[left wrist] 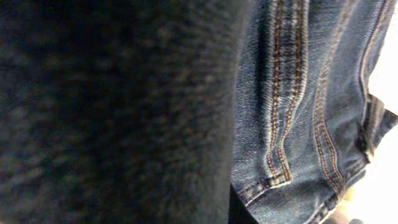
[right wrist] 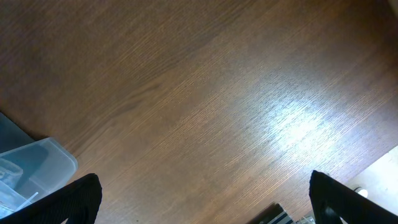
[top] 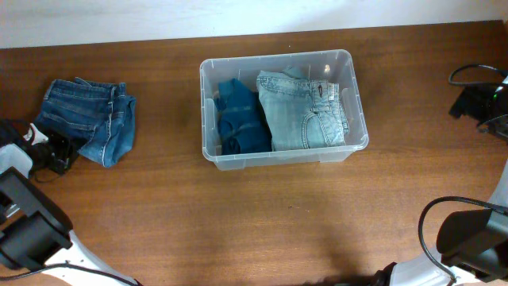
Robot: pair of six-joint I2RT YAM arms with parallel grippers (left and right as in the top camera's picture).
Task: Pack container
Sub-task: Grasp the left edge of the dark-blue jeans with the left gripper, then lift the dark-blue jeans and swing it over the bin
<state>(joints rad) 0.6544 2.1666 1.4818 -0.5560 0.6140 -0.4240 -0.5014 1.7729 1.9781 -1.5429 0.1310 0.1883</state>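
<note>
overhead: the container (top: 278, 160) sits on the wooden table (top: 238, 214) a little toward 12 o'clock of centre, its long side running 9 to 3. inside, a folded teal garment (top: 240, 119) fills the 9 o'clock half and folded light blue jeans (top: 302, 111) fill the 3 o'clock half, the two touching. well apart at 9 o'clock, dark denim shorts (top: 89, 117) lie on the table. the left gripper (top: 54, 152) sits at their 7 o'clock edge; i cannot tell how its jaws stand.

left wrist: a blurred dark mass covers the 9 o'clock half. blue denim with orange stitching shows at 3 o'clock, very close. jaw state cannot be told here either.

right wrist: the right gripper (right wrist: 205, 190) hovers over bare table, fingers (right wrist: 78, 196) wide apart, nothing between them. a container corner shows at 8 o'clock.
</note>
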